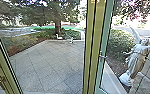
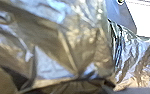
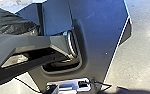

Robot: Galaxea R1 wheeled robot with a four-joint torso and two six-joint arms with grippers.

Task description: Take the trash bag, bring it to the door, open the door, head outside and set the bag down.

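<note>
Paving open between door-frame edges, trash bag at left, either pincer's state unclear.

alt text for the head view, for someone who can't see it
Beyond a yellow-green door frame, a yard paved in square slabs stretches toward a large tree, with a white bird-like figure near its trunk. At right, a pale statue stands beside a leafy bush.
</note>
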